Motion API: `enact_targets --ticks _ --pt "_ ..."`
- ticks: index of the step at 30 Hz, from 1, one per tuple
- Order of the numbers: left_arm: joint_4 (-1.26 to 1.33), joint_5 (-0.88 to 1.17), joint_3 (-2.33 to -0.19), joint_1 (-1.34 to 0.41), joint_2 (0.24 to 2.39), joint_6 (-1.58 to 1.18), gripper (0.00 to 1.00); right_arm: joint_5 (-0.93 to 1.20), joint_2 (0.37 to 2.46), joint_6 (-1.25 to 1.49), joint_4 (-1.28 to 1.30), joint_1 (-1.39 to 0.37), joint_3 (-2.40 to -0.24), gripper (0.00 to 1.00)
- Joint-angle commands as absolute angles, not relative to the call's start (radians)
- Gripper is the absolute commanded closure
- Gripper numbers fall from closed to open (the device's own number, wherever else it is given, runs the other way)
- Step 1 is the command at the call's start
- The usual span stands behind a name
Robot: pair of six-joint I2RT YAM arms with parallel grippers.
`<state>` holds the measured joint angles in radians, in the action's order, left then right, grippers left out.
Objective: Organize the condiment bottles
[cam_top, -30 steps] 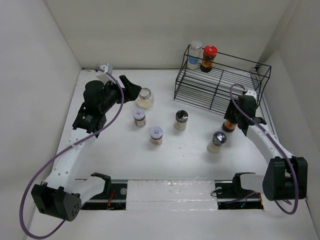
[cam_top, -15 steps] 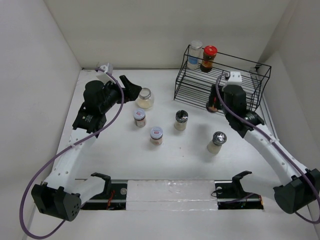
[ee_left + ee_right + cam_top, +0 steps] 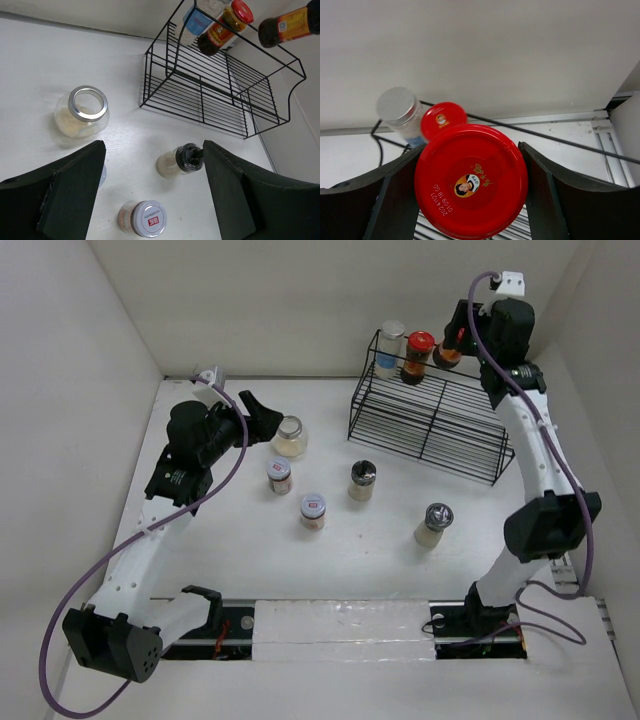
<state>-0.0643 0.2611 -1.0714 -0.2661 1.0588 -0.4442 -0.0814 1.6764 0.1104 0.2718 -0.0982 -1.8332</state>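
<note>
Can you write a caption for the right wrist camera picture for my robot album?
The right claw holds a red-capped bottle over the wire rack, beside another red-capped jar and a silver-lidded jar.

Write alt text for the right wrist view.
A red-capped bottle, seen from above, is gripped between the right arm's two dark fingers. Beyond it, a second red-capped bottle and a silver-lidded jar stand on a black wire rack against a white wall.
</note>
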Motion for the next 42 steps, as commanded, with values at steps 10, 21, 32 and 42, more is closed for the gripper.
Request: enact_targets --ticks 10,21,32,42 --pt "-0.028 0.261 -1.074 -0.261 1.035 -0.44 0.25 0.021 1.862 0.058 0.334 -0.023 -2.267 0.42" --pt "-0.028 0.273 -1.065 -0.261 1.035 -0.44 0.25 0.009 1.93 0.031 0.345 -0.014 -2.224 0.42" --pt "-0.028 0.273 -1.065 -0.261 1.035 -0.44 0.25 0.055 1.99 0.031 0.376 -0.005 -2.21 0.4" --pt "-0.028 0.264 -1.065 -0.261 1.035 -0.44 0.25 0.046 2.048 0.031 0.419 -0.014 -2.22 0.32"
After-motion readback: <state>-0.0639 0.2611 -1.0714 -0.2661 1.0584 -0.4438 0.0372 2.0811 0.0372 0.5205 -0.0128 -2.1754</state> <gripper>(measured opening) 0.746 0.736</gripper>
